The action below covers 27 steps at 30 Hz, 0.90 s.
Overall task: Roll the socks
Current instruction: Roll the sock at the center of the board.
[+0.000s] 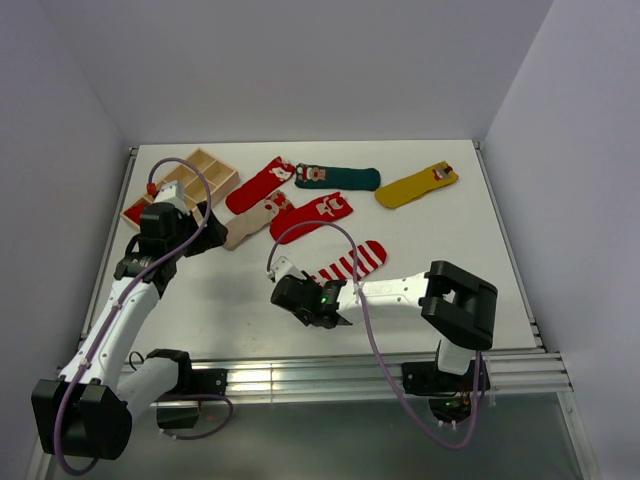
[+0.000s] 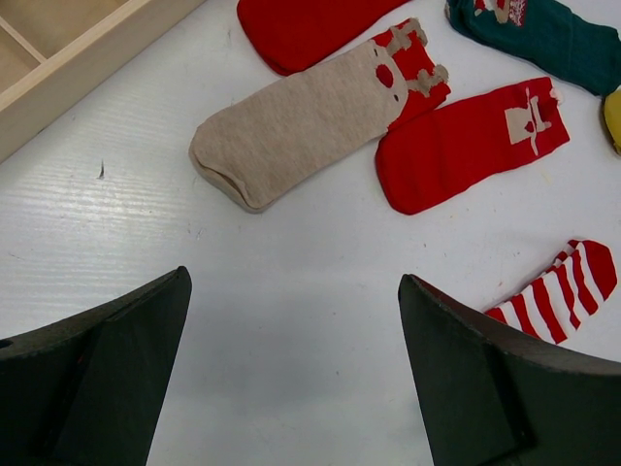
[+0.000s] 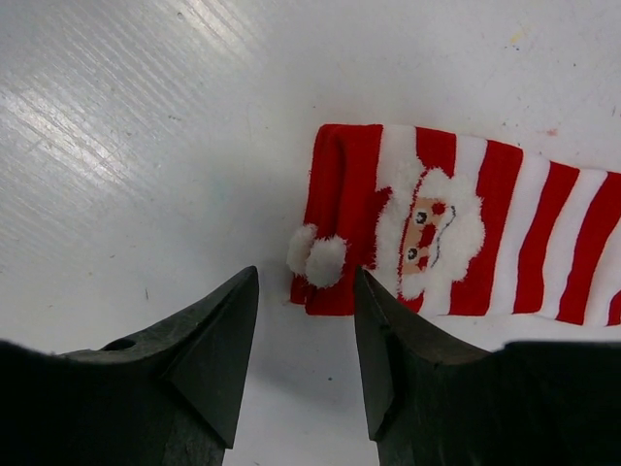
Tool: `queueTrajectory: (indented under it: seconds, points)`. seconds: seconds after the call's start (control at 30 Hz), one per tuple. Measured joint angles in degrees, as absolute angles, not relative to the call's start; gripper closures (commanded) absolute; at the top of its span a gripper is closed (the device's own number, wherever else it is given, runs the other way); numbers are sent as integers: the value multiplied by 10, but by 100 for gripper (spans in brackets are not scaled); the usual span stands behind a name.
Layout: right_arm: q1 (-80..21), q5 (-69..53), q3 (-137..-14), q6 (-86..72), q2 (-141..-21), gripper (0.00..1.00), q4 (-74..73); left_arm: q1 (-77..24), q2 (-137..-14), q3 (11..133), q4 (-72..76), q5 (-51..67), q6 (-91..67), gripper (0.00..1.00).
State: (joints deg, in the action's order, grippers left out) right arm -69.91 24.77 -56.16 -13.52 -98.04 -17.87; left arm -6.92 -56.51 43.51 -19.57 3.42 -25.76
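white table (image 1: 429, 245), socks spread flat on it, one red sock already rolled, in the wooden box. red-and-white striped sock (image 3: 485, 233) unrolled; beige sock (image 2: 291, 126) beyond it, to its left. right gripper (image 3: 307, 277) half open, empty, lined up at the striped sock's santa cuff, probably to start a roll. left gripper (image 2: 293, 282) wide open, empty, waiting left of the striped sock.

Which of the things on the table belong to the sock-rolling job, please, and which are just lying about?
Job: striped sock, beige sock, far red sock, near red sock, dark green sock, mustard sock, wooden divided box with the rolled red sock in it.
Lying about: nothing.
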Motion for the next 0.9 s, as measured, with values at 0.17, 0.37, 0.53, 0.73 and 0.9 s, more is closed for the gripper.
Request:
queueTrajectory:
  seconds: [0.17,0.37,0.53,0.73,0.9]
  points:
    - [-705,254,-562,-130,-1005,52,-168,-68,-565,435,-196,34,-258,6]
    - [-707,265,-562,-130,-1012,55,-152,-67,-565,435,-196,34,-260,6]
    - [-709,285,-568,-134,-1024,65,-146,-67,-566,435,-196,37,-262,6]
    - [-711,308,-582,-143,-1044,95,-145,-67,-569,435,-196,43,-265,6]
    - [-711,312,-586,-145,-1048,100,-146,-79,-567,434,-196,43,-282,6]
